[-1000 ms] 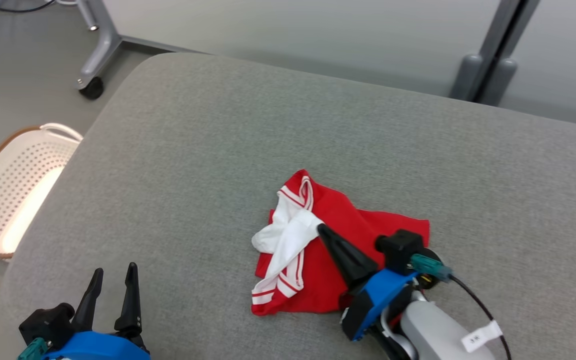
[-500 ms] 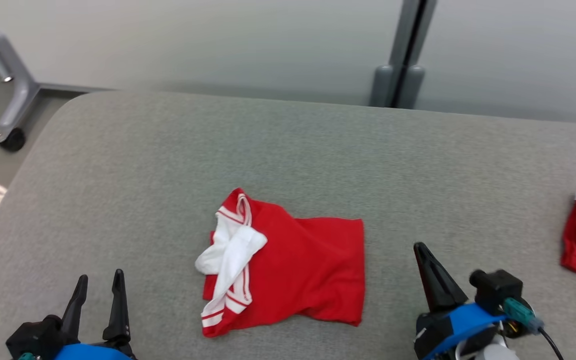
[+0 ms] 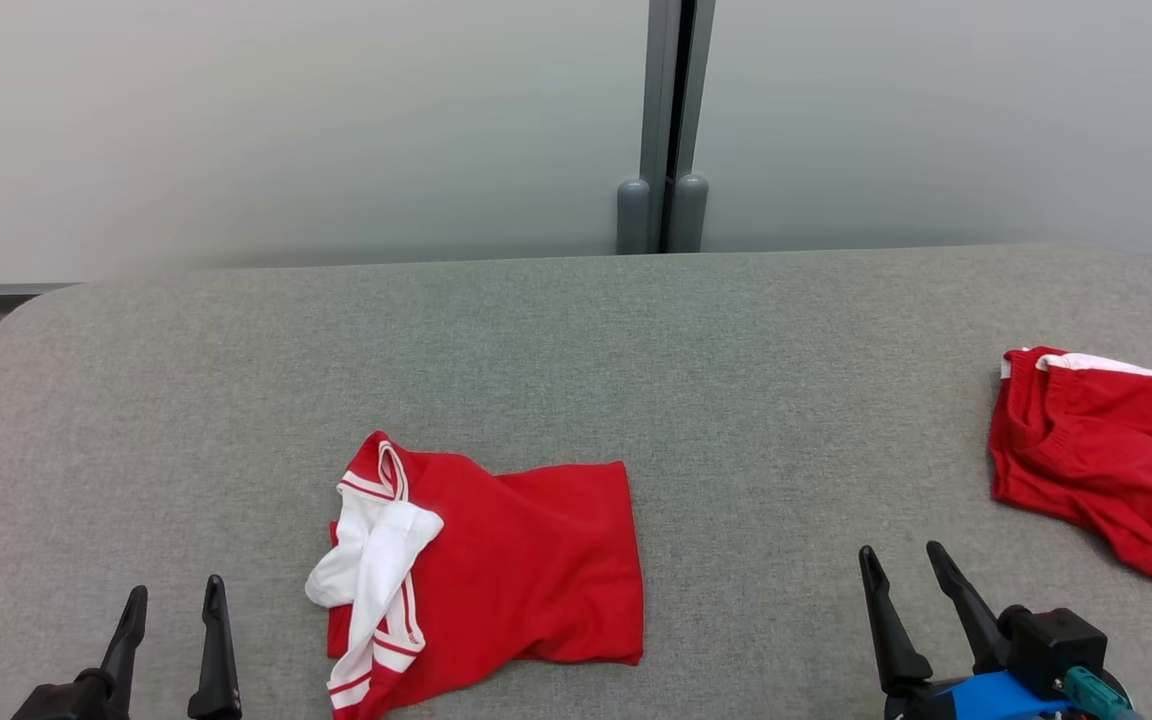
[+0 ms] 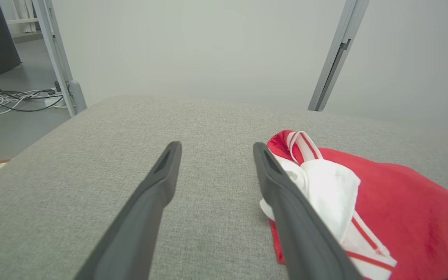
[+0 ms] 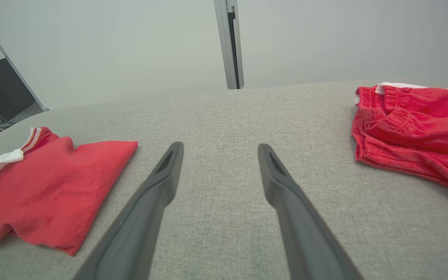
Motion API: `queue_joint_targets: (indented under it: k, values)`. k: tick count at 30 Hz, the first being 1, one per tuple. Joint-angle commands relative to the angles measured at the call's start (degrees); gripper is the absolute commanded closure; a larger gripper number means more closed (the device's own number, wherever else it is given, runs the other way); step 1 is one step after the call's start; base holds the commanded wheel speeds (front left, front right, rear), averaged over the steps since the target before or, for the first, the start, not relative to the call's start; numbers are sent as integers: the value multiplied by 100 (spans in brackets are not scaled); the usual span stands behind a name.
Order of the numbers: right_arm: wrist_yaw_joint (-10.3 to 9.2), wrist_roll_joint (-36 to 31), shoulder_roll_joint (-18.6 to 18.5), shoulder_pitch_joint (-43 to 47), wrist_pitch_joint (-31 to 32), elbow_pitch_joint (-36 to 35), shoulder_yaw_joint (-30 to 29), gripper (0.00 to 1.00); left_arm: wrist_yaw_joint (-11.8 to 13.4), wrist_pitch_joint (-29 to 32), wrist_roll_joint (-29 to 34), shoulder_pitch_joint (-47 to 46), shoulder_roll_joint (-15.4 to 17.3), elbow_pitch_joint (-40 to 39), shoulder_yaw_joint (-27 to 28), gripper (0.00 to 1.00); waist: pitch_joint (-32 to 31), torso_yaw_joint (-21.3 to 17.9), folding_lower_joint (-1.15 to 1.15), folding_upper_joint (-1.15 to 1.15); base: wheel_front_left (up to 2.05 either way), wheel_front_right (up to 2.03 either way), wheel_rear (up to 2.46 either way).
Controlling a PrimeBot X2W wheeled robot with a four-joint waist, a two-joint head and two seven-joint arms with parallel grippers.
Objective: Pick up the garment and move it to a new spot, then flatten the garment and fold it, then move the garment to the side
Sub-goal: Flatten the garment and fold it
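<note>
A folded red garment with white, red-striped trim lies on the grey cushioned surface, left of centre; it also lies at the right of the left wrist view and at the left of the right wrist view. My left gripper stands open at the lower left, just left of the garment, with nothing between its fingers. My right gripper stands open at the lower right, apart from the garment, empty between its fingers.
A second red garment with a white edge lies crumpled at the right end of the surface, also in the right wrist view. A grey post stands against the pale wall behind. Cables lie on the floor to the left.
The head camera has swung right, bringing the second garment into view. My right gripper has moved away from the folded garment, drawn back to the lower right and opened. The left gripper stays open.
</note>
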Motion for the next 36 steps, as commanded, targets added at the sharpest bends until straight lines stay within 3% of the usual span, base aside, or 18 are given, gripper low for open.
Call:
queue_joint_targets:
  k: [1,8,14,15,16,17,28,36]
  values:
    - [3,-15,-17,70,-19,14,-10,0,-8,2,55,27,-33,-17,22,0,-20,-32,1,0,0,0,0]
    - [3,-63,-16,-72,-19,-82,178,0,-8,1,16,-130,3,-55,-84,0,116,123,1,0,0,0,0]
    - [3,-48,-17,-395,-19,-52,659,0,-8,2,-171,-268,110,-81,-350,0,291,592,1,0,0,0,0]
    - [3,-41,-17,-461,-19,11,809,5,-7,2,-206,-290,139,-77,-380,0,312,688,1,0,0,0,0]
    - [3,-17,-18,-536,-19,83,911,48,-7,1,-239,-308,154,-65,-439,0,338,808,1,0,0,0,0]
    - [3,21,-18,-615,-20,176,1046,100,-7,2,-268,-321,172,-51,-470,0,358,915,1,0,0,0,0]
    - [2,197,-25,-1573,-19,1353,2076,100,-7,2,-626,-526,365,99,-802,0,688,1978,1,0,0,0,0]
    - [2,250,-21,-2330,-19,2289,2497,100,-7,1,-877,-760,430,138,-1103,0,957,2620,1,0,0,0,0]
